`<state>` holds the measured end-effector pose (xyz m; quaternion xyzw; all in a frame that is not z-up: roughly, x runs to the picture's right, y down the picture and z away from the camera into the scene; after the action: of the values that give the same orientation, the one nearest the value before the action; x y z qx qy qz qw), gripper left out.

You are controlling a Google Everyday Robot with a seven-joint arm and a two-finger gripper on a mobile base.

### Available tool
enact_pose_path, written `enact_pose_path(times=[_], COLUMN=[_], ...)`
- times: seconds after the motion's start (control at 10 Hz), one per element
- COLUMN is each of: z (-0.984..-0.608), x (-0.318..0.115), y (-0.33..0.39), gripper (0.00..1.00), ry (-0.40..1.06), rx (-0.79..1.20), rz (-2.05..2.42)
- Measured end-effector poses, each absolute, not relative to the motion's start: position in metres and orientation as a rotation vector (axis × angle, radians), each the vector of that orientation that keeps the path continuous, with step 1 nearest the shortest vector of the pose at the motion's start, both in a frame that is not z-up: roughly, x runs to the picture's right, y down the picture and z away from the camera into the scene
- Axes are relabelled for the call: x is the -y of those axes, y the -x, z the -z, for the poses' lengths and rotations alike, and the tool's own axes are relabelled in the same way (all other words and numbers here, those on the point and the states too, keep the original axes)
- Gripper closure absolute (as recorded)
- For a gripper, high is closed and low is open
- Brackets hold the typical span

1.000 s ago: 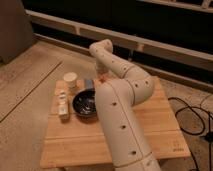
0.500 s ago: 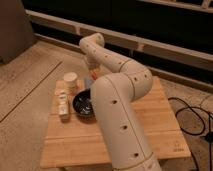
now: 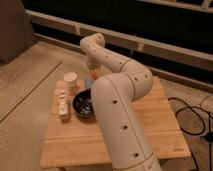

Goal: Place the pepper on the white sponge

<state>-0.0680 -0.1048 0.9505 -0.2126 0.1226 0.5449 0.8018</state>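
The white sponge (image 3: 63, 106) lies on the left part of the wooden table (image 3: 150, 125), left of the dark bowl (image 3: 83, 103). My arm rises from the bottom, bends at the elbow and reaches down at the table's back left. My gripper (image 3: 92, 75) hangs there, behind the bowl and right of the cream cup. A bit of the orange-red pepper (image 3: 94, 77) shows at the gripper's end, held above the table. The arm's own links hide most of the gripper.
A round cream cup (image 3: 70, 79) stands behind the sponge. A small grey block (image 3: 88, 83) sits just behind the bowl. A small pale object (image 3: 61, 95) lies at the sponge's far end. Black cables (image 3: 192, 117) lie on the floor to the right.
The forearm has swung left and up since a second ago. The gripper has risen a little higher above the table behind the bowl, and the orange pepper still shows at its end.
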Motion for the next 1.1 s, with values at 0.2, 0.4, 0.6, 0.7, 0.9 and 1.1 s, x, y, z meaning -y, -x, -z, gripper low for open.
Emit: enact_pose_path(times=[0.2, 0.4, 0.6, 0.7, 0.9, 1.1], z=[-0.954, -0.959, -0.966, -0.972, -0.981, -0.99], x=[0.107, 0.099, 0.091, 0.087, 0.081, 0.071], y=[0.088, 0.101, 0.108, 0.108, 0.109, 0.115], gripper=[1.0, 1.0, 1.0, 1.0, 1.0, 1.0], ry=[0.428, 0.426, 0.431, 0.439, 0.457, 0.504], rx=[-0.266, -0.283, -0.304, -0.313, -0.322, -0.324], rz=[-1.104, -1.068, -1.072, -1.101, -1.131, -1.151])
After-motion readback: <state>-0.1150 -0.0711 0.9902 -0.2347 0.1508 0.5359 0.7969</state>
